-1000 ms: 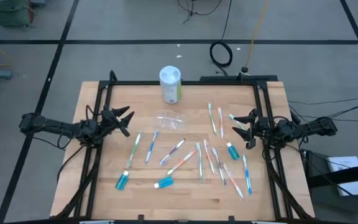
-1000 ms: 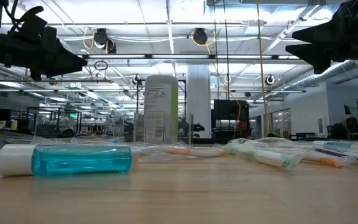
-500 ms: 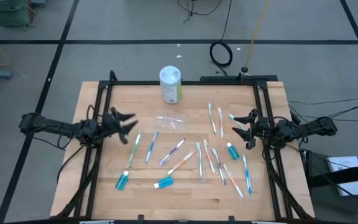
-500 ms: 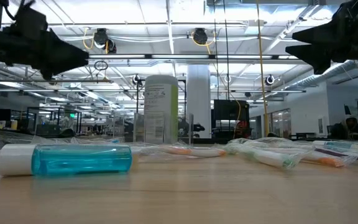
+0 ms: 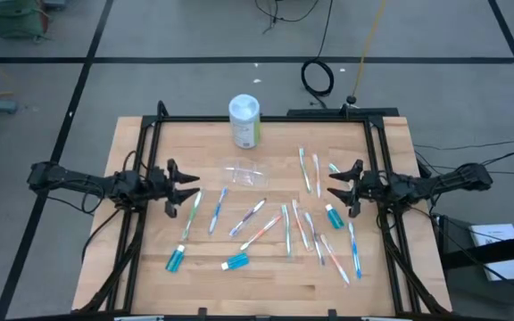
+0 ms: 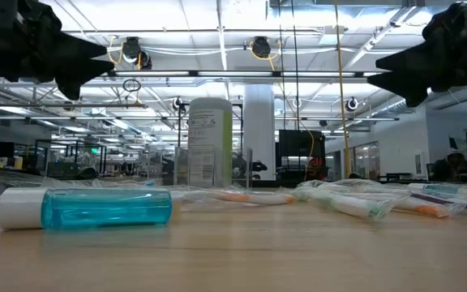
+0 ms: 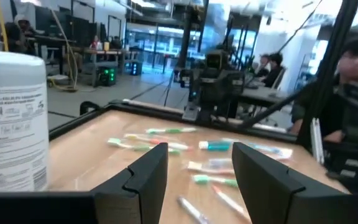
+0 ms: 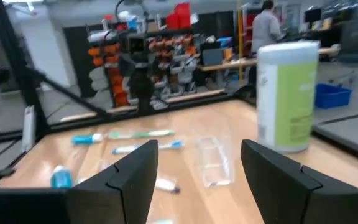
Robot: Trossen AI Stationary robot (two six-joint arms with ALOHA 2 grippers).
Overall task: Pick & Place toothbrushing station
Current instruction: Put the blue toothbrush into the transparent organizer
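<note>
1. The clear plastic cup (image 5: 245, 173) is lying on its side on the wooden table (image 5: 382, 267), in the middle of the far half, just in front of the white canister with the green label (image 5: 244, 119). Nothing is touching it.
2. In the right wrist view the cup (image 8: 212, 160) is showing as a see-through shape on the wood beside the canister (image 8: 289, 96).
3. The left gripper (image 5: 182, 186) is hovering over the left part of the table, pointing toward the middle, its fingers standing apart and holding nothing. It is sitting well to the left of the cup.
4. The right gripper (image 5: 337, 185) is hovering over the right part of the table, pointing toward the middle, its fingers spread wide and empty. It is hanging over the toothbrushes (image 5: 309, 169) scattered on that side.
5. More toothbrushes (image 5: 248, 217) are lying loose across the middle and left of the table, none of them in the cup.
6. Small blue tubes are lying near the front left (image 5: 176, 259), front centre (image 5: 236, 261) and right (image 5: 333, 215).
7. In the low view a blue tube with a white cap (image 6: 87, 208) is lying on its side closest to the camera, with the canister (image 6: 210, 143) standing behind it.
</note>
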